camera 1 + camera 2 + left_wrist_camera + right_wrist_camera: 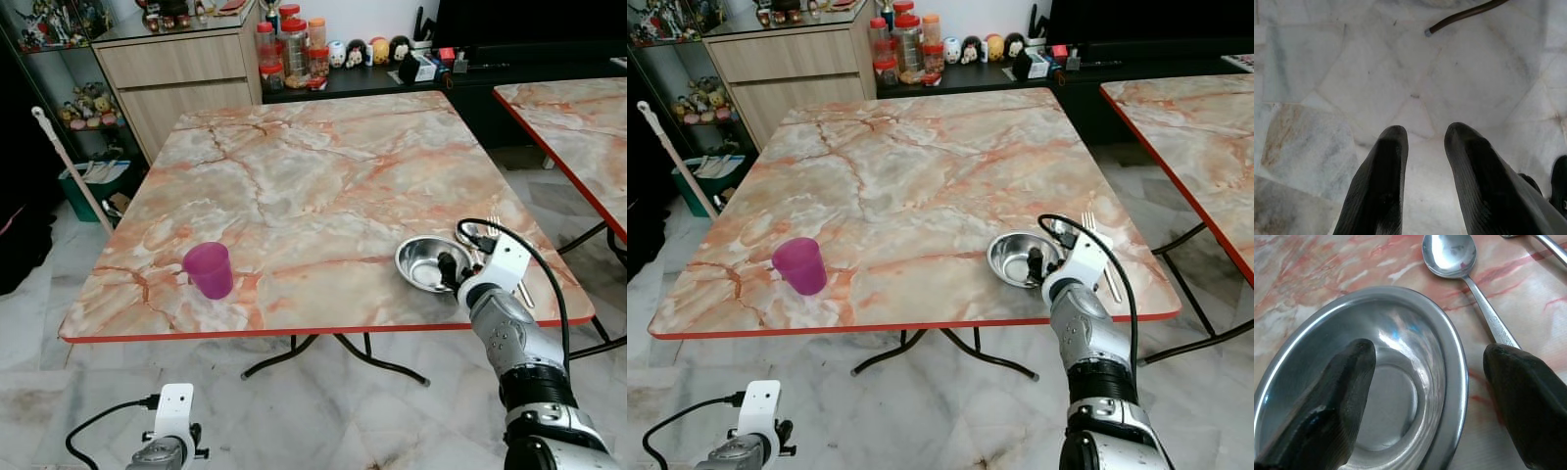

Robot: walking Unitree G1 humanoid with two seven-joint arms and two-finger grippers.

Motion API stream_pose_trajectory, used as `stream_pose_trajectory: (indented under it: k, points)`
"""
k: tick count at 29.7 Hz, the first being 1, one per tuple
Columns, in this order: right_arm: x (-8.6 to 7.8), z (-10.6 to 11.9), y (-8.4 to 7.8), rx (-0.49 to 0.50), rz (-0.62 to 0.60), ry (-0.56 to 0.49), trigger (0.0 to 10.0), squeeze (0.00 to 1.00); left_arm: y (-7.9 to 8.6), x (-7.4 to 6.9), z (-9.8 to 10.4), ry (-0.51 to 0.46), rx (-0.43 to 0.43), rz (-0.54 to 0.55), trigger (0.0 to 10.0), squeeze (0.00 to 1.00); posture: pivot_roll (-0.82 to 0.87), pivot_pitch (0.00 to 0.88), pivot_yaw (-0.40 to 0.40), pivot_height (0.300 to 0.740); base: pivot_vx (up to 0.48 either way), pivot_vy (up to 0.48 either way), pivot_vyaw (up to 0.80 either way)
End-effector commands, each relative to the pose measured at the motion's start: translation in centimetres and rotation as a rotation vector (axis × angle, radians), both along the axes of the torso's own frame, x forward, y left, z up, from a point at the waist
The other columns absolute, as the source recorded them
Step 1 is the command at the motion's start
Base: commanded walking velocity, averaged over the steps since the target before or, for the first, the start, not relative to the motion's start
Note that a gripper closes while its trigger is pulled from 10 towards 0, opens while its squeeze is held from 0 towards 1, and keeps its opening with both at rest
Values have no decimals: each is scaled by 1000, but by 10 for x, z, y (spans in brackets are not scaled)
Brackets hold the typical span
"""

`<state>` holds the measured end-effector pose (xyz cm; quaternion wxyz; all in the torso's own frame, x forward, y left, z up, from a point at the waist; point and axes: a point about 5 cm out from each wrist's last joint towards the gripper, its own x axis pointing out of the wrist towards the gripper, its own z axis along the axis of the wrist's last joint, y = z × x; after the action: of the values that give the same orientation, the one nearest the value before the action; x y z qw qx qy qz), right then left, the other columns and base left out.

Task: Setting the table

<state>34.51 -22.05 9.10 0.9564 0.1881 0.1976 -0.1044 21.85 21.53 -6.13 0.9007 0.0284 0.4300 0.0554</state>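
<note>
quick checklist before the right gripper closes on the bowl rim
1. Right gripper open: ok, fingers spread wide.
2. Fingers straddle the rim of the steel bowl: ok, one finger over the inside, the other outside.
3. Spoon out of the grip: not ok, the outer finger sits right over its handle and may pinch it.
4. Bowl upright on the table: ok, and empty.
5. Purple cup out of the way: ok, far across the table near the front edge.
6. Left gripper idle: ok, hanging low over the floor.
</note>
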Motion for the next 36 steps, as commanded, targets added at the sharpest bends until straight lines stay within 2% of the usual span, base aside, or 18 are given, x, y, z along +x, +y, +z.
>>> stream_pose_trajectory:
  k: [1,5,10,18,29,36]
  points:
    - [4,5,2,12,7,-14,0,0,2,7,5,-9,24,-14,10000,0,-75,1,82,736,0,0,0]
    - [4,5,2,13,7,-17,0,0,2,13,8,-18,24,-16,10000,0,-76,1,83,736,0,0,0]
    - [5,5,3,16,11,-21,0,0,2,13,8,-19,24,-17,10000,0,-76,1,83,736,0,0,0]
    - [6,6,4,15,16,-23,0,0,8,0,2,2,27,-12,10000,0,-75,1,81,736,0,0,0]
    - [7,8,6,15,21,-32,0,0,14,-4,1,23,38,-12,10000,0,-74,0,82,736,0,0,0]
    - [8,8,6,16,22,-36,0,0,7,-4,-1,34,39,-24,10000,0,-74,0,82,736,0,0,0]
